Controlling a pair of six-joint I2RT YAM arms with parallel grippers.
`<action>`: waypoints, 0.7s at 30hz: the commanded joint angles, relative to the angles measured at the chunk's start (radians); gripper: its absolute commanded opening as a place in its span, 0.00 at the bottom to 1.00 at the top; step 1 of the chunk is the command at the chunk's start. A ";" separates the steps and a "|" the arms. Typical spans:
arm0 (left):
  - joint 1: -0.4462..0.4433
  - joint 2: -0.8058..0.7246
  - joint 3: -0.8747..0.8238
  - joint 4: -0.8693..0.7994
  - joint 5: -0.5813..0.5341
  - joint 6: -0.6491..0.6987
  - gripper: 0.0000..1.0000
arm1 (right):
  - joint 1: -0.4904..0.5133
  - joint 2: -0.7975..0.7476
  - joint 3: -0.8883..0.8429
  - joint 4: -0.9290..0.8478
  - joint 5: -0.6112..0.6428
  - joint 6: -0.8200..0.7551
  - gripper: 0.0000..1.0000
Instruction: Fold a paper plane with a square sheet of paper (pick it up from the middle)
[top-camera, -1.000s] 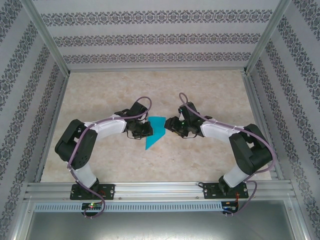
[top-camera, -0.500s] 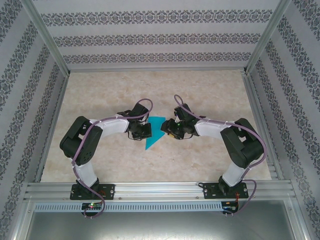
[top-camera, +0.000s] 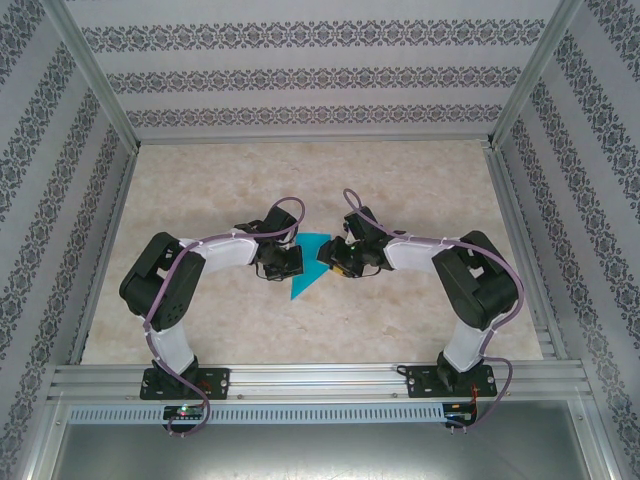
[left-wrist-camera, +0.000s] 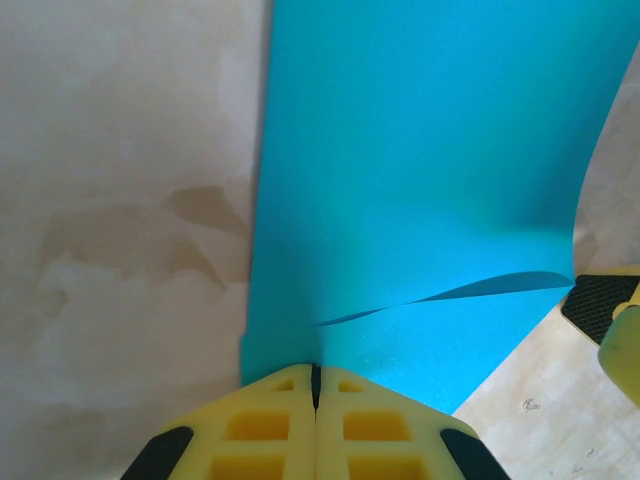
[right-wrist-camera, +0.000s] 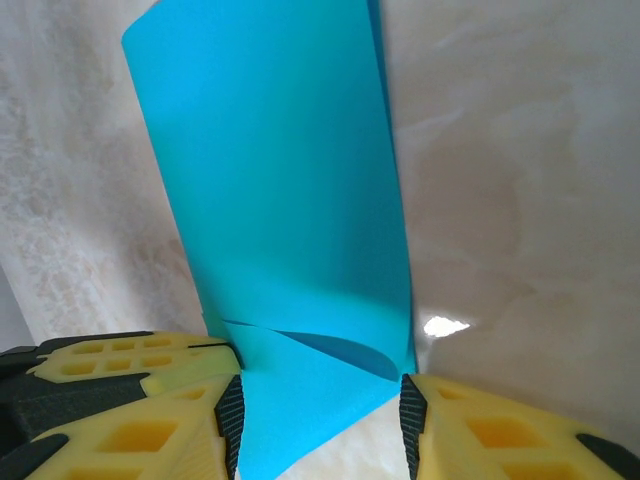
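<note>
The square sheet of paper (top-camera: 309, 262), teal-blue and folded into a narrower layered shape with a point toward the near side, lies on the table between my two grippers. My left gripper (top-camera: 288, 262) is shut, its yellow fingertips (left-wrist-camera: 300, 385) pinching the paper (left-wrist-camera: 420, 180) at its near edge. My right gripper (top-camera: 333, 259) is open, and its fingers (right-wrist-camera: 470, 425) straddle the paper (right-wrist-camera: 280, 200) on both sides. The right pad touches the paper's corner, and a loose flap lifts just ahead of the pads. The left gripper's fingers (right-wrist-camera: 120, 358) show beside the right gripper's left finger.
The pale marbled table (top-camera: 420, 180) is ringed by an aluminium frame (top-camera: 320, 380) and patterned walls. The right gripper's finger (left-wrist-camera: 612, 320) pokes into the left wrist view at the right edge. Both arms bend inward from their bases at the near rail.
The right arm has swung left, bringing its gripper over the paper's right side with the jaws narrowing slightly. The left gripper has closed fully on the paper and come down a little.
</note>
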 joint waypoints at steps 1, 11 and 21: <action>0.003 0.021 -0.022 -0.016 -0.017 -0.010 0.07 | 0.016 0.023 0.024 0.024 -0.022 0.012 0.46; 0.004 0.020 -0.021 -0.015 -0.015 -0.009 0.07 | 0.019 0.025 0.020 0.050 -0.035 0.033 0.45; 0.021 -0.024 -0.024 -0.006 0.006 -0.018 0.15 | 0.018 0.037 0.000 0.156 -0.117 0.040 0.36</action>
